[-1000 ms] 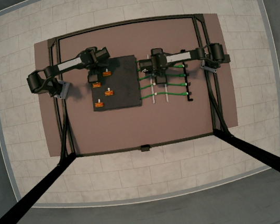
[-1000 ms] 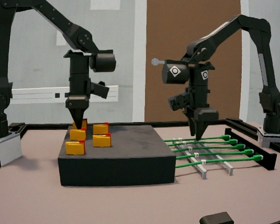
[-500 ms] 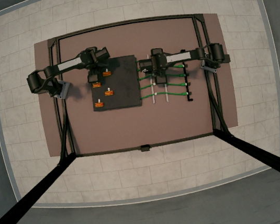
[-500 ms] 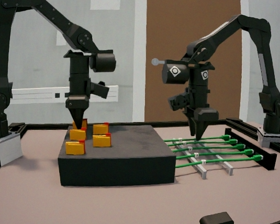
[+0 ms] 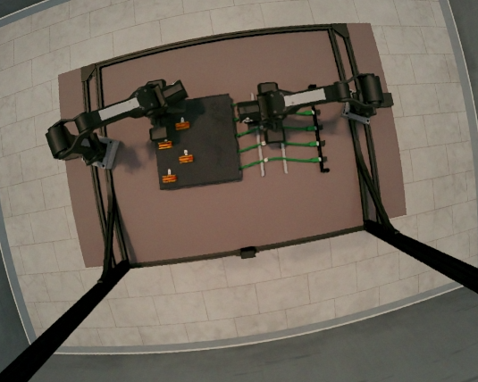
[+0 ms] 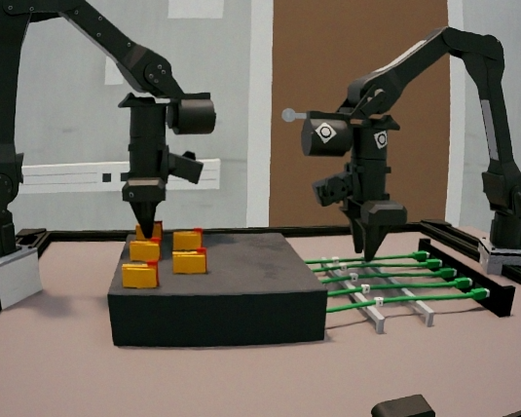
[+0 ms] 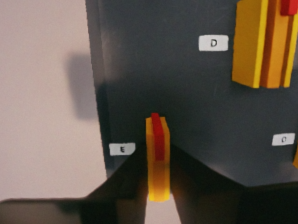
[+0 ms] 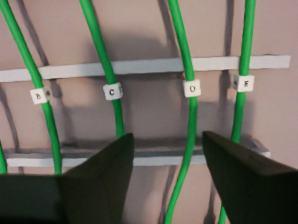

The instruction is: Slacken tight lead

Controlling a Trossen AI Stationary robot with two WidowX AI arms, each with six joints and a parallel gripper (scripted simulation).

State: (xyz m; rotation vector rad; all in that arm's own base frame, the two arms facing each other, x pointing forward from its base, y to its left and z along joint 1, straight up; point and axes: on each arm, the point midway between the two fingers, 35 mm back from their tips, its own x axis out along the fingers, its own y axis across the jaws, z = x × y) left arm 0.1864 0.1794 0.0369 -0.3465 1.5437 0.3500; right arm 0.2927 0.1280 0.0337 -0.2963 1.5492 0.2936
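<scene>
Fingers of the black left gripper pinch the upright yellow-and-red handle E along its long sides; up is lifting. Spread black right gripper looks nearer green lead D than E.

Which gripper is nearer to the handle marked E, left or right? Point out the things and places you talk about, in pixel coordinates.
Left. The left gripper [image 6: 148, 237] [image 7: 156, 151] has its fingers around handle E [image 7: 159, 175]; the right gripper [image 8: 168, 138] hovers over the green leads.
</scene>
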